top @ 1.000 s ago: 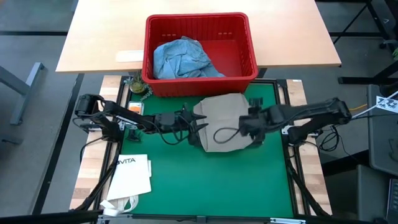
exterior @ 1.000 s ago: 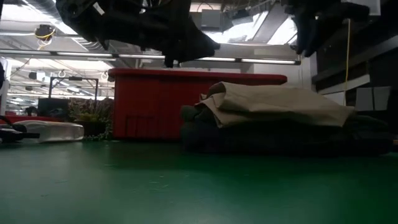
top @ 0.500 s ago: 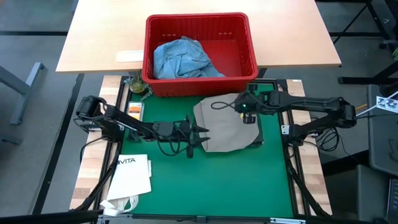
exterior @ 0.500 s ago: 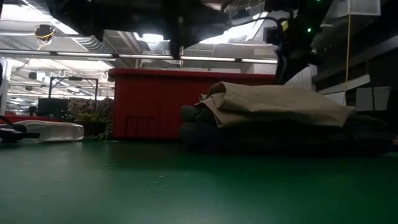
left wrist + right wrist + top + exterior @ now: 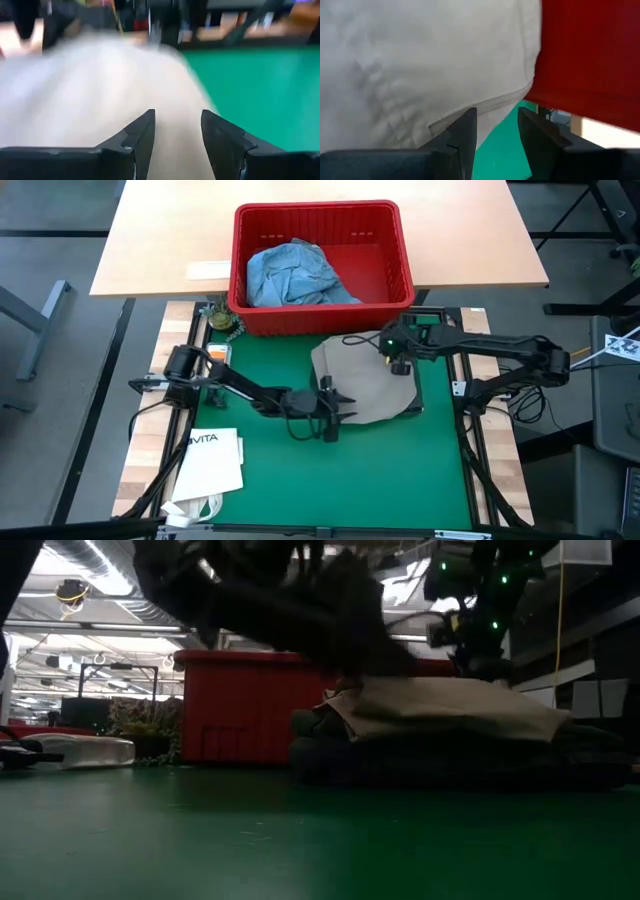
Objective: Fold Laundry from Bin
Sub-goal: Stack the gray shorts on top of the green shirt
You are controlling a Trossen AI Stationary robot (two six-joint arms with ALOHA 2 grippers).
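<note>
Laundry is divided between two places: a light blue denim garment point(image 5: 292, 273) lies crumpled inside the red bin point(image 5: 322, 218) on the far counter point(image 5: 160, 240), and a folded khaki garment point(image 5: 370, 370) sits on top of a dark garment point(image 5: 440, 760) on the green mat point(image 5: 330, 470), just in front of the bin. Left hand point(image 5: 335, 402) is at the near-left edge of the khaki piece; its wrist view shows the two fingers point(image 5: 142, 132) parted with nothing between them, the pale cloth lying just beyond. Right hand point(image 5: 400, 365) is over the far-right part of the same piece, close to the bin wall; its fingers point(image 5: 465, 130) are likewise parted and empty, with a hemmed edge of the cloth just ahead. Judgement: the stack is soft, light and limp, and will sag or unfold if lifted from one point only. The denim is likely heavier and stiffer. Hold is best taken at hems or corners, pinching a single layer, one hand at each end. A white paper bag point(image 5: 212, 460) lies well apart at the near-left of the mat.
</note>
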